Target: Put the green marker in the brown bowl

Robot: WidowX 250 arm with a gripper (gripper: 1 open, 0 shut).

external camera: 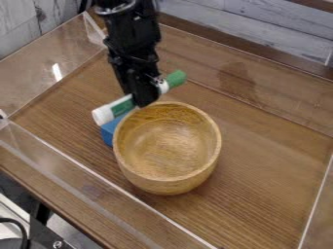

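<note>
My gripper [140, 92] is shut on the green marker [136, 97], a short white-barrelled marker with a green cap, held crosswise in the air. The marker hangs tilted, its white end lower left and its green cap upper right, just over the far left rim of the brown bowl [166, 146]. The bowl is a large light-brown wooden one with a thick rim, standing on the wooden table, and nothing lies inside it.
A blue block [112, 124] lies on the table against the bowl's left side, partly under the marker. Clear plastic walls [53, 156] fence the wooden table on the left, front and back. The dark arm [128, 29] comes down from the top.
</note>
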